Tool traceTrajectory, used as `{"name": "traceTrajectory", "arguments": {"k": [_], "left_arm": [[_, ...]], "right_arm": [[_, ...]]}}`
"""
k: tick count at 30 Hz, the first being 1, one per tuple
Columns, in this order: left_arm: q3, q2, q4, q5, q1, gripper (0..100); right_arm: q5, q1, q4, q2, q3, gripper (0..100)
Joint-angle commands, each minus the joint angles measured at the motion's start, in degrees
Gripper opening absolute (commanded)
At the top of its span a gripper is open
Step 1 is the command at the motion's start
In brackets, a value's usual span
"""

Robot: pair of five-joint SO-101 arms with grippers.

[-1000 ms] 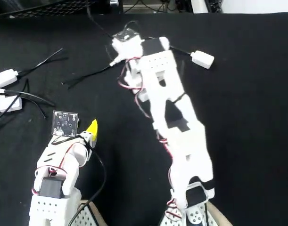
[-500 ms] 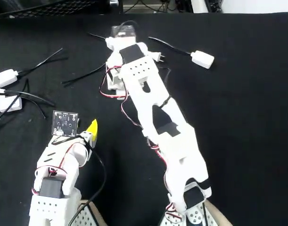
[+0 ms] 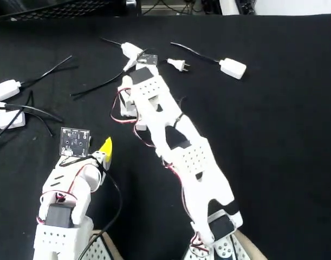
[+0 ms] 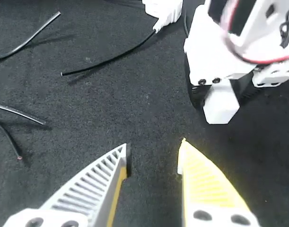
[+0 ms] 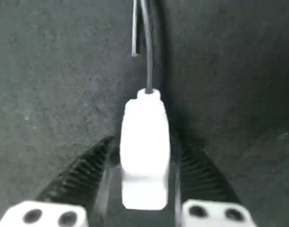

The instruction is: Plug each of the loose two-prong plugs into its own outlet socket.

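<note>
White socket block [image 5: 144, 118] lay between the spread jaws of the right gripper [image 5: 144, 144] near the middle of the bench [image 3: 273, 135], its long axis and cord [image 5: 149, 47] pointing straight away from the wrist.

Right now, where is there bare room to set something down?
Widest bare cloth: the right side, from the right arm to the edge, below the white corded block. A narrower strip lies between it and the left arm. Crowded: the left edge's white blocks and cords, and around the right gripper.
</note>
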Motion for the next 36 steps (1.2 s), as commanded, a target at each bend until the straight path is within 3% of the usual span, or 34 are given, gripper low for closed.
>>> {"name": "traceTrajectory", "arguments": {"k": [1, 9, 15, 28, 33, 36], "left_arm": [[0.8, 0.0, 0.2, 0.4, 0.2, 19], [0.8, 0.0, 0.2, 0.4, 0.2, 19], [0.8, 0.0, 0.2, 0.4, 0.2, 19], [0.8, 0.0, 0.2, 0.4, 0.2, 19], [0.8, 0.0, 0.2, 0.4, 0.2, 19], [0.8, 0.0, 0.2, 0.4, 0.2, 19]], "right_arm": [[-0.4, -0.3, 1.9, 0.1, -2.2, 17.7], [0.1, -0.4, 4.9, -0.1, -10.2, 17.7], [7.6, -0.2, 9.5, 0.0, -18.3, 17.7], [9.4, 2.1, 9.4, 0.1, -10.5, 17.7], [9.5, 6.9, 9.5, 0.0, -10.3, 17.7], [13.5, 9.7, 9.6, 0.0, -10.2, 17.7]]}}
